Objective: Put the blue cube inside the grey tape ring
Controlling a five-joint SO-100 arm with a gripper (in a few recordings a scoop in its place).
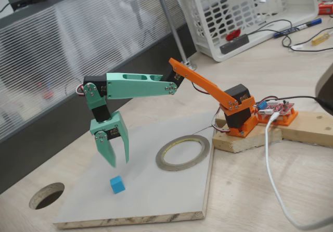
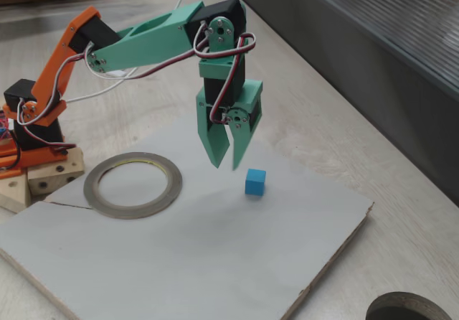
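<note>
Hobby workbench: bare circuit board [image 1: 274,108]; cables [image 1: 276,180]; crate [image 1: 250,13].

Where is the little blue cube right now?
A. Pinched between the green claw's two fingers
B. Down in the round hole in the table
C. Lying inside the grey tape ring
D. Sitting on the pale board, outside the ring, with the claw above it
D: in both fixed views the blue cube rests on the pale board, apart from the grey tape ring, with the open gripper hanging above it, not touching.
</note>
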